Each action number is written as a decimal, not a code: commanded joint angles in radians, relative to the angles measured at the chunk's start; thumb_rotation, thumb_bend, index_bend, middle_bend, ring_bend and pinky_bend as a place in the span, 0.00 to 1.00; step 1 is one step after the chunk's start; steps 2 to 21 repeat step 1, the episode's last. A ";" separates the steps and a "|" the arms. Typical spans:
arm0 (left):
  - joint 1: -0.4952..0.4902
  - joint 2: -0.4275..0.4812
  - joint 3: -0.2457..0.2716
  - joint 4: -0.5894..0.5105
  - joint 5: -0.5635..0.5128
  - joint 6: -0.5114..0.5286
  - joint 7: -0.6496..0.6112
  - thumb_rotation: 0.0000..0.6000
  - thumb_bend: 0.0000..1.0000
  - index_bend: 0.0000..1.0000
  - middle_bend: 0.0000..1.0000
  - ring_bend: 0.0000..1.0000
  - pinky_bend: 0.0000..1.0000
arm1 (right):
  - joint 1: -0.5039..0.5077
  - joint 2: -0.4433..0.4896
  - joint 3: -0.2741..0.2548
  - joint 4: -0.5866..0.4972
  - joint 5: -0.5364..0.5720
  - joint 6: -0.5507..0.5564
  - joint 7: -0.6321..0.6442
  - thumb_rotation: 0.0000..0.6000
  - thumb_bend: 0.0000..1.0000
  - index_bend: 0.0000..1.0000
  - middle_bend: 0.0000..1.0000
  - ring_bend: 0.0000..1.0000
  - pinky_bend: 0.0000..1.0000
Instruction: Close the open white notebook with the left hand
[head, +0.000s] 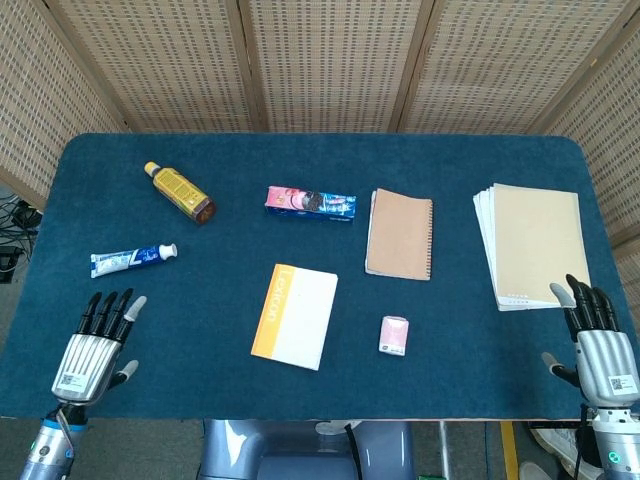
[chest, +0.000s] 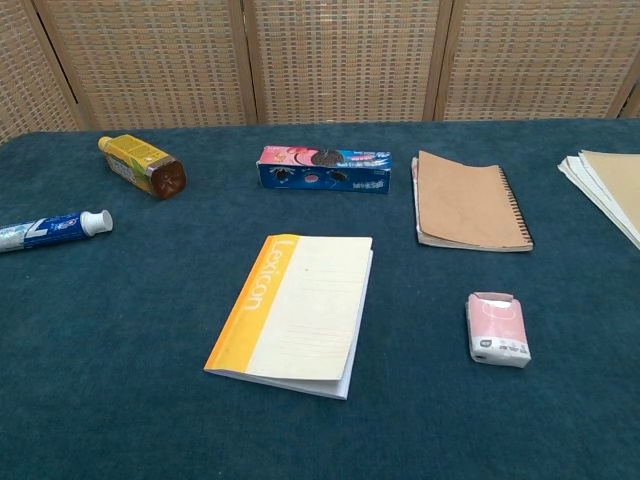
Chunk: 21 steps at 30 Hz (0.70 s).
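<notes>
The white notebook (head: 295, 316) lies shut on the blue table, its cream cover with an orange spine strip facing up; the chest view shows the notebook (chest: 296, 312) at centre. My left hand (head: 93, 345) hovers at the table's front left corner, well left of the notebook, fingers spread and holding nothing. At the front right corner my right hand (head: 598, 346) is open too, just below the paper stack. Neither hand appears in the chest view.
A brown spiral notebook (head: 400, 233), a cookie box (head: 310, 203), a yellow bottle (head: 179, 192), a toothpaste tube (head: 132, 259) and a small pink packet (head: 394, 335) lie on the table (head: 100, 160). A stack of beige paper (head: 533, 243) sits at the right.
</notes>
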 joint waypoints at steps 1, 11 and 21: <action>0.027 0.051 0.004 -0.023 -0.043 -0.012 -0.065 1.00 0.17 0.00 0.00 0.00 0.00 | 0.004 -0.003 -0.001 -0.007 0.008 -0.013 -0.023 1.00 0.13 0.02 0.00 0.00 0.00; 0.027 0.051 0.004 -0.023 -0.043 -0.012 -0.065 1.00 0.17 0.00 0.00 0.00 0.00 | 0.004 -0.003 -0.001 -0.007 0.008 -0.013 -0.023 1.00 0.13 0.02 0.00 0.00 0.00; 0.027 0.051 0.004 -0.023 -0.043 -0.012 -0.065 1.00 0.17 0.00 0.00 0.00 0.00 | 0.004 -0.003 -0.001 -0.007 0.008 -0.013 -0.023 1.00 0.13 0.02 0.00 0.00 0.00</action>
